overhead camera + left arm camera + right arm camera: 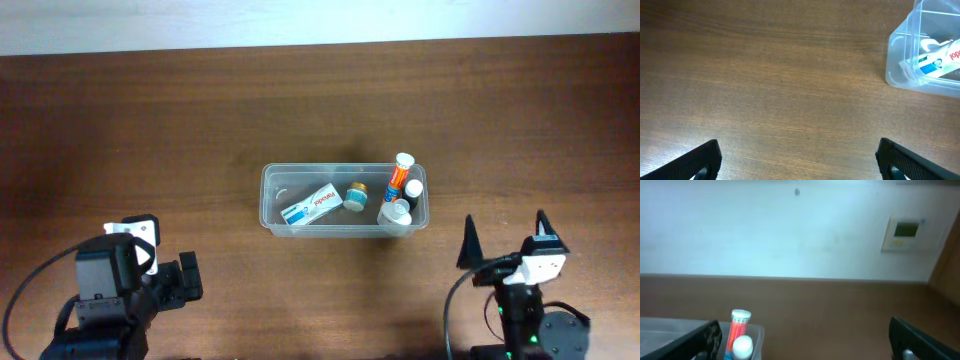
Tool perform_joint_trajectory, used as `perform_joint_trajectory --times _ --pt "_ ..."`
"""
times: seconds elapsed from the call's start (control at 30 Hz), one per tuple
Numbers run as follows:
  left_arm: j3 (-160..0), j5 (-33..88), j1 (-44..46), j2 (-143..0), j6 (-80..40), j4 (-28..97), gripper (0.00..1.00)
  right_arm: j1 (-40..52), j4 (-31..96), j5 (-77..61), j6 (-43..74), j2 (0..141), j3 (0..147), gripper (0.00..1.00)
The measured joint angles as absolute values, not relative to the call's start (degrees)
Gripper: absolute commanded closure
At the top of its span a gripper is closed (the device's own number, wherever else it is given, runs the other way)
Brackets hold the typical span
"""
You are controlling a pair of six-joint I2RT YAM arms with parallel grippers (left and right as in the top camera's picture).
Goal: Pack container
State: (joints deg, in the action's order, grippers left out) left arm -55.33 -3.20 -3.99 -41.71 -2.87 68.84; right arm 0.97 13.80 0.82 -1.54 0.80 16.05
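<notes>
The clear plastic container (272,190) stands at the middle of the table. Inside lie a white and blue box (310,207), a small jar with a gold lid (356,195), an orange tube with a white cap (400,174) and white-capped bottles (398,212). The container's corner with the box shows in the left wrist view (900,55); the tube shows in the right wrist view (738,327). My left gripper (797,162) is open and empty, raised at the front left. My right gripper (805,340) is open and empty, at the front right, apart from the container.
The table is dark brown wood (150,130). A white wall (765,230) with a small wall panel (904,232) rises behind the table's far edge.
</notes>
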Motion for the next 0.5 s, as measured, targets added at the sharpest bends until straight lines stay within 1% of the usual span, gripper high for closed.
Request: perform_joint_trajectory --times 0.13,0.27,0.4,0.5 --pt "-55.33 -3.22 -3.99 -41.71 -2.87 68.84 0.0 0.99 3.31 0.82 -1.72 0.8 9.08 0.02" --pt "-55.33 -3.2 -3.99 -41.71 -2.87 68.84 0.0 1.02 -0.95 0.82 -1.98 0.78 3.81 0.02" --pt "-55.33 -3.22 -3.99 -41.71 -2.87 68.84 0.0 1.02 4.03 0.27 -2.02 0.8 0.75 0.02" --pt "-55.31 -3.2 -3.99 -41.71 -2.87 68.93 0.0 1.02 4.16 -0.05 -2.0 0.91 0.58 0.02"
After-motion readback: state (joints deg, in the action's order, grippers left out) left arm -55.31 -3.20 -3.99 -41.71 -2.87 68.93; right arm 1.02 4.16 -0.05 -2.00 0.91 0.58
